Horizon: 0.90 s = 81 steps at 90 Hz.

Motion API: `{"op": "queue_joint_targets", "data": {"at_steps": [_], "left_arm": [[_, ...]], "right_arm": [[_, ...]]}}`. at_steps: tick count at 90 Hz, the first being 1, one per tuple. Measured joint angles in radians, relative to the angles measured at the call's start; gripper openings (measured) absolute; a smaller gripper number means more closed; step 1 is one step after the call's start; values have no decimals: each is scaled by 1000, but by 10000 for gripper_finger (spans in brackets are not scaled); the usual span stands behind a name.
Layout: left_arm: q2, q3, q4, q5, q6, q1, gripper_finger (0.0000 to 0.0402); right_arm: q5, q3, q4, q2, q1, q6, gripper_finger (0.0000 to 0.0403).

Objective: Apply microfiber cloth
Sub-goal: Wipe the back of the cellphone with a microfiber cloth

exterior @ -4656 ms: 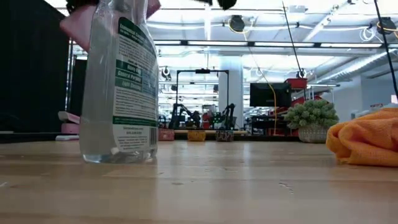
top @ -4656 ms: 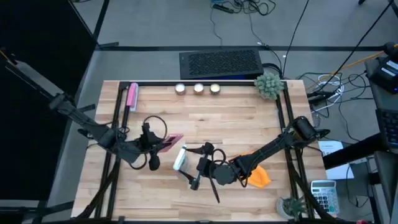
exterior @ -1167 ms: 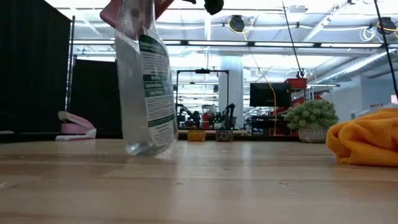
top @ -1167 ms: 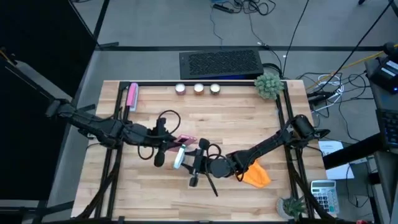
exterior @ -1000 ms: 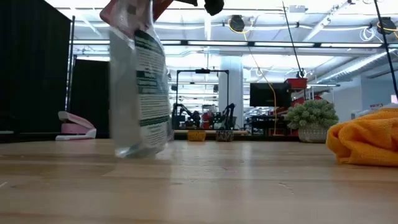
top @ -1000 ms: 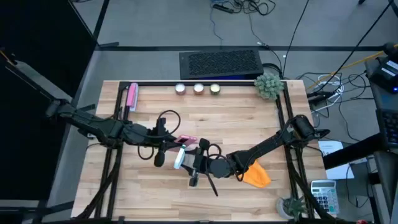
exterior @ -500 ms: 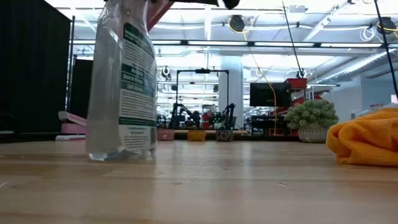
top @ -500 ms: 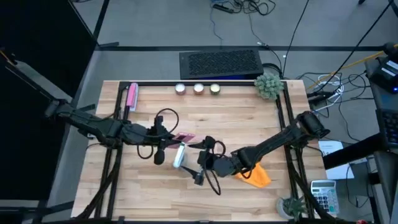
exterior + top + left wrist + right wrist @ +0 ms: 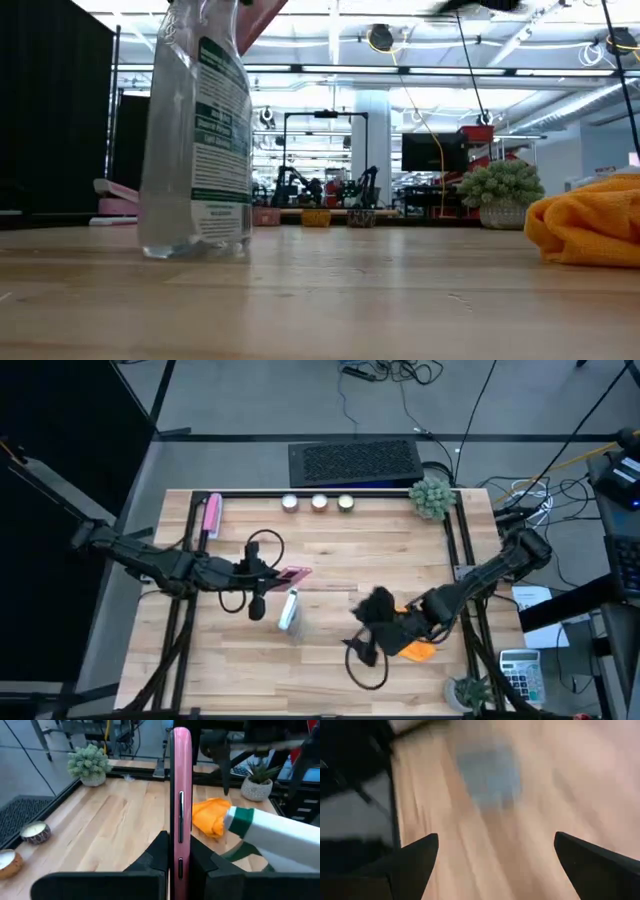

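The cloth lies bunched in an orange heap at the near right of the table, and the right gripper hangs just to its left, close by but not on it. In the right wrist view the two fingers stand wide apart with only blurred wood between them, so those jaws are released and empty.

Over on the left, the left gripper is clenched on a pink-cased phone, held on edge between the pads. A spray bottle stands free on the wood just near of it, nobody holding it.

Now, the cloth itself. From the low view it is a soft rumpled mound, all folds and no stiffness. I would judge it very light and floppy: it will sag and trail from whatever point is pinched, and it will not slide away or break. A raised ridge on the crumpled top looks the best hold, pinched so the jaws bite through more than one layer; a single thin edge lying flat on the wood would be harder to catch. Expect the free part to drape below the fingers once it comes up.

The plant and three candles sit along the far edge, well apart from all this.
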Motion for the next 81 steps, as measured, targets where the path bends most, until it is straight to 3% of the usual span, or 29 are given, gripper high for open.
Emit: {"op": "queue_joint_targets", "data": {"at_steps": [15, 27, 53, 81], "left_arm": [[18, 0, -2, -1, -2, 2, 10], [26, 0, 5, -1, -2, 2, 10], [26, 0, 6, 0, -1, -2, 10], [26, 0, 19, 5, 7, -20, 11]], "right_arm": [[-132, -1, -326, 99, 56, 327, 380], [-182, -1, -438, 179, 76, 456, 380], [-196, -1, -431, 323, 40, 461, 380], [-235, -101, -211, 385, 15, 454, 374]]}}
